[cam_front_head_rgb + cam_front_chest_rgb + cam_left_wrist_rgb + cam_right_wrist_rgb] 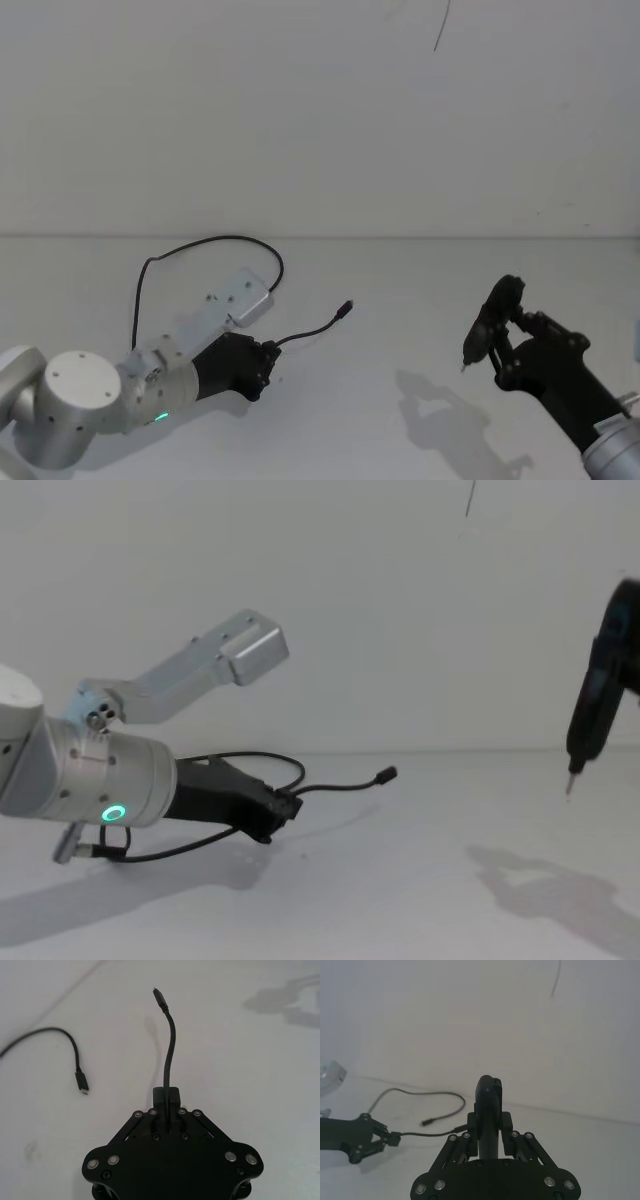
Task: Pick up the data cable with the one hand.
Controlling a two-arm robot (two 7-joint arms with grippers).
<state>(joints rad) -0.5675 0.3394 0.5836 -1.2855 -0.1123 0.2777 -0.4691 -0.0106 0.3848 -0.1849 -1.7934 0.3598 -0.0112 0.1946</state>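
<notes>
The left gripper (268, 362) reaches forward low over the white table (400, 330), its wrist's green ring (116, 813) glowing, and its fingers are clamped on the black data cable (172, 1040) a short way behind one plug, which juts out ahead, raised off the surface. The rest of the cable loops back across the table behind the arm. The right gripper (503, 340) hangs raised at the right, closed around a black pen-shaped tool (588, 720) pointing down.

Wide open table (400, 330) is left between the arms, tbh. The left side is crowded only by the data cable (230, 237) looped behind the left gripper (268, 362); the pen-shaped tool (588, 725) is held above the right.
</notes>
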